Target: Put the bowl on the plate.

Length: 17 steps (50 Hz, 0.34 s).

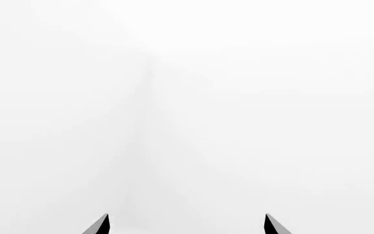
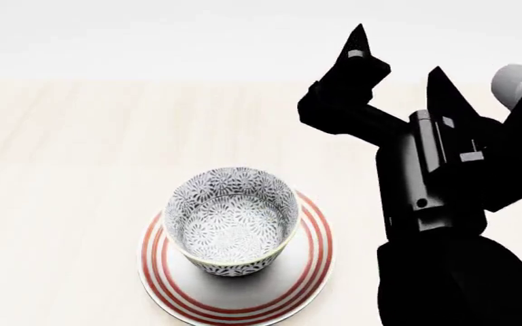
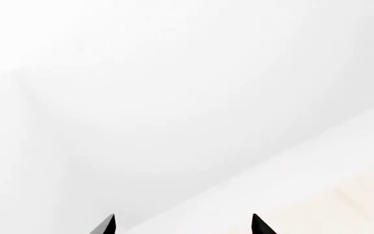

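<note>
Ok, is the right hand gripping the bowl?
No. The right hand is open, raised clear of the bowl, which sits on the plate.

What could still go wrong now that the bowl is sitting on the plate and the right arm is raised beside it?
1. The bowl sits off-centre on the plate, toward its far-left rim; a knock might tip it off.
2. The right gripper, open and empty, stands close beside the bowl; lowering it carelessly could clip the rim.
3. The left gripper sees only blank white, so its position is uncertain.

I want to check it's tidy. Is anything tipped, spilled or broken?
Nothing stands out. The grey-blue floral ceramic bowl sits upright and empty on the white red-ringed plate, a little off-centre. The right gripper is open, raised clear of it.
</note>
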### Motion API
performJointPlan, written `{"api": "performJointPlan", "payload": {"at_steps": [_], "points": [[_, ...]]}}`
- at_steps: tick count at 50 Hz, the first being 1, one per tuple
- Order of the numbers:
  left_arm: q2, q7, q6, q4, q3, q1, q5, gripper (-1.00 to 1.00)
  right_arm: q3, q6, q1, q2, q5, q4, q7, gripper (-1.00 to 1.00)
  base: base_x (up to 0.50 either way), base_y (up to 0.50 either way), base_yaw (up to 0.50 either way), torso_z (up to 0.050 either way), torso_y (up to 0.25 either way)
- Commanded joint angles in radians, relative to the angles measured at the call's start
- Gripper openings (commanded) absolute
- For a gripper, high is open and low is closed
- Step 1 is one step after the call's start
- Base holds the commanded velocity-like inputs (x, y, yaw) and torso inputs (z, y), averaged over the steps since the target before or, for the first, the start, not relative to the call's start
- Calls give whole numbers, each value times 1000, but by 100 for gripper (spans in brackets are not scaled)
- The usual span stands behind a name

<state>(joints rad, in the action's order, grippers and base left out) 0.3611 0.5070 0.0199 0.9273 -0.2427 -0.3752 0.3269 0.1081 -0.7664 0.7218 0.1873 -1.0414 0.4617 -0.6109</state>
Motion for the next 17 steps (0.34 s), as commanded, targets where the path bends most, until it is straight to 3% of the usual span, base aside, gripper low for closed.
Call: {"api": "performJointPlan", "payload": {"at_steps": [1,10,17], "points": [[9,-2,-5,73,30,-19,-43,100,119,-39,-98,96,-195,367,-133,100,0,0,0,0,0],[23,-14,-5,74,70,-7,-79,100,237,-8,-199,180,-313,510,-167,100,0,0,0,0,0],[31,-16,-2,59,84,3,-95,100,255,6,-232,190,-323,539,-162,100,0,0,0,0,0]]}}
